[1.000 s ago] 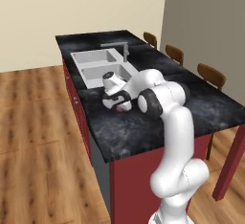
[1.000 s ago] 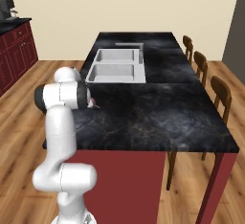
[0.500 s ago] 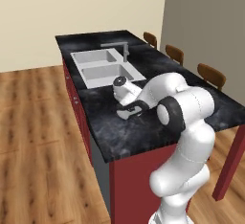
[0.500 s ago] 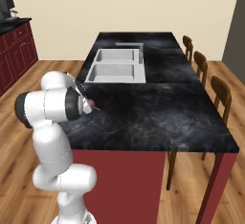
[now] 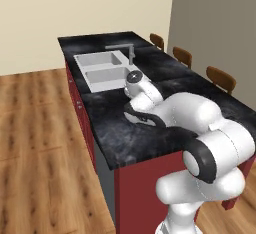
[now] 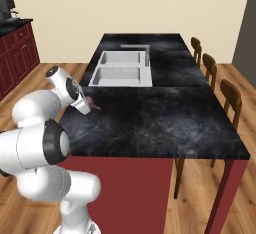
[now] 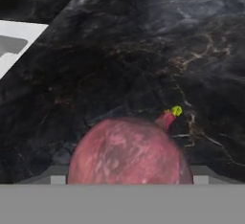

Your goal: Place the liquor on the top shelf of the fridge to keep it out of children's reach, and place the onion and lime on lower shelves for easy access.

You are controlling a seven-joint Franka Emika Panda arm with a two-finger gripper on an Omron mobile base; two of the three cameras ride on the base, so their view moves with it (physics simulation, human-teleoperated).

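The onion (image 7: pixel 127 151) is a pinkish-red ball with a small red stalk tipped yellow-green, looming large at the bottom of the hand view, the fingertips showing at both its sides. In the right base view the onion (image 6: pixel 90 103) shows as a pink spot at the end of my gripper (image 6: pixel 87 103), just over the black counter (image 6: pixel 160 118) near the sink's front corner. The jaws stand wide, shut on the onion. The liquor, the lime, the fridge and its shelves are out of view.
A white double sink (image 5: pixel 102 73) with a grey faucet (image 5: pixel 131 53) is set into the island beyond the hand. Three wooden chairs (image 6: pixel 230 98) line the island's far side. Dark red cabinets with a coffee machine (image 6: pixel 6 9) stand at the left wall.
The arm's elbow has swung down and toward the cameras, bulking large in both base views. The hand has stayed over the counter by the sink with the onion.
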